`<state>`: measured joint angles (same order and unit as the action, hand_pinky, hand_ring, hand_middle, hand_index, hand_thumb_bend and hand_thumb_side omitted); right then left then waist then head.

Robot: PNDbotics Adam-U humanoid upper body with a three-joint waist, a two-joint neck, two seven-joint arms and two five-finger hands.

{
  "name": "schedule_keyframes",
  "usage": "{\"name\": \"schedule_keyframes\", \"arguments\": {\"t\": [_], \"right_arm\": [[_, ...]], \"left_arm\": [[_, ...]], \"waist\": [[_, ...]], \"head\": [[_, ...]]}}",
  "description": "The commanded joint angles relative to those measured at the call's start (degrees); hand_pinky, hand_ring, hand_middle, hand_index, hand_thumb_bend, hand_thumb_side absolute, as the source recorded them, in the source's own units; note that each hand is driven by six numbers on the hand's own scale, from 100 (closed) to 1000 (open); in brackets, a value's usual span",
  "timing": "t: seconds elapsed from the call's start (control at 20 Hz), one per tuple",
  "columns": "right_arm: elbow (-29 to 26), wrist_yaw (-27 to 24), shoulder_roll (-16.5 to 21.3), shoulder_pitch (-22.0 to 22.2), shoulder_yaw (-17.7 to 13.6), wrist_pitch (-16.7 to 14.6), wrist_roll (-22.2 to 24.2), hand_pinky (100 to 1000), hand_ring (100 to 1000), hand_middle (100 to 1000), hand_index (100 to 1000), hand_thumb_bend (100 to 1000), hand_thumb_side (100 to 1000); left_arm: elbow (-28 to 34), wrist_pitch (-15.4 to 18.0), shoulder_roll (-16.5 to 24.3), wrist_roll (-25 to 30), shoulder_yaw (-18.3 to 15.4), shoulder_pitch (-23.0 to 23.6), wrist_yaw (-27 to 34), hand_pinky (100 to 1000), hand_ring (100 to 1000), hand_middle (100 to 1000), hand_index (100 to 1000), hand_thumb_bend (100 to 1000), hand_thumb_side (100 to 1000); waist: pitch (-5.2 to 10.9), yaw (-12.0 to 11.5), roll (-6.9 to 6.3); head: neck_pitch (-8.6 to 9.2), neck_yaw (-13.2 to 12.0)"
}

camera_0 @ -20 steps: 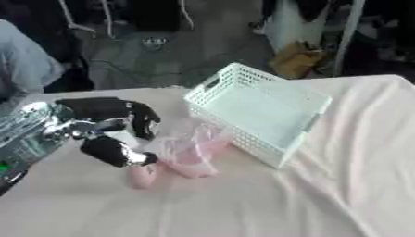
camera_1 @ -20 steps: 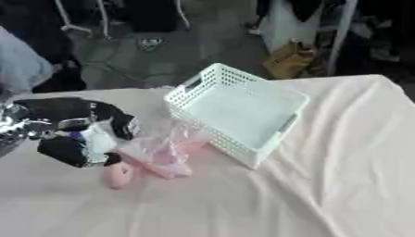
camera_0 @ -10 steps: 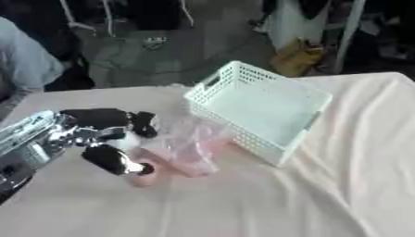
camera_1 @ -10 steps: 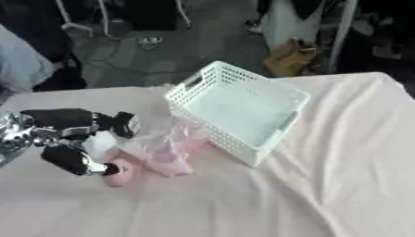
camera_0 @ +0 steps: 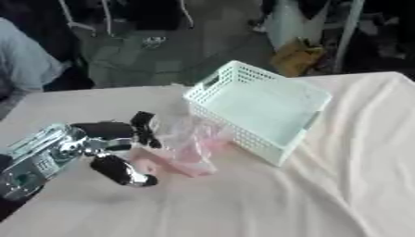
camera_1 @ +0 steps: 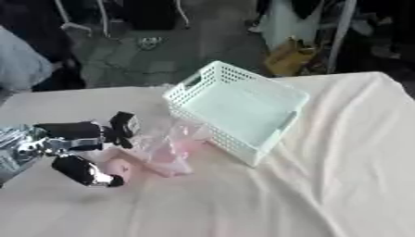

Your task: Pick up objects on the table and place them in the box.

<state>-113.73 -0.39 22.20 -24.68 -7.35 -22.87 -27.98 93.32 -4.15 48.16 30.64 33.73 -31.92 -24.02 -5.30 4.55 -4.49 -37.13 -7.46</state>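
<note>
Pink item in a clear plastic bag (camera_0: 185,149) lies on the table (camera_0: 324,194), touching the white basket's (camera_0: 258,111) near-left wall. Left hand (camera_0: 122,150) spread, fingers and thumb bracketing a round pink object at the bag's left edge; contact unclear

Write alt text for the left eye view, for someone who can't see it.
The robot's left hand reaches across a table draped in pale cloth, fingers and thumb spread around a round pink object beside a pink item in a clear plastic bag. The bag lies right beside an empty white lattice basket. The right hand is not visible.
</note>
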Motion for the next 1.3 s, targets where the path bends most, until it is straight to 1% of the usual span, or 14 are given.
{"name": "schedule_keyframes", "arguments": {"t": [0.05, 0.4, 0.55, 1.0, 1.3], "right_arm": [[-0.9, -0.6, 0.8, -0.9, 0.0, 0.1, 0.0, 853, 934, 855, 888, 100, 785], [-0.9, -0.9, 0.6, -0.9, 0.1, 0.1, 0.2, 853, 934, 855, 887, 100, 785], [-0.9, -1.0, 0.6, -1.1, 0.1, 0.1, 0.1, 853, 934, 855, 885, 100, 783], [-0.9, -1.3, 0.6, -1.4, 0.0, 0.0, -0.1, 854, 934, 855, 885, 100, 784], [-0.9, -1.4, 0.6, -1.4, 0.1, 0.0, 0.0, 853, 934, 854, 884, 100, 783]], "left_arm": [[-1.2, 0.4, 0.0, -1.0, 0.0, -1.4, -0.3, 756, 920, 871, 985, 593, 650], [-4.7, 1.0, -1.7, -2.1, 1.4, -2.7, -2.3, 756, 920, 872, 982, 580, 650], [-7.4, 1.2, -2.5, -2.0, 1.6, -2.9, -3.9, 755, 920, 871, 978, 574, 649], [-13.8, 4.0, -4.0, -1.5, 1.3, -2.9, -8.8, 747, 917, 866, 957, 545, 665], [-17.0, 7.0, -5.1, -2.7, 0.9, -2.7, -12.9, 757, 924, 879, 968, 517, 684]], "waist": [[1.43, 0.0, -0.45], [1.36, 0.1, -0.47], [1.30, 0.2, -0.47], [1.21, 0.4, -0.48], [1.19, 0.5, -0.41]], "head": [[0.21, -0.3], [0.05, -0.9], [0.20, -1.1], [0.12, -1.7], [0.29, -1.7]]}}
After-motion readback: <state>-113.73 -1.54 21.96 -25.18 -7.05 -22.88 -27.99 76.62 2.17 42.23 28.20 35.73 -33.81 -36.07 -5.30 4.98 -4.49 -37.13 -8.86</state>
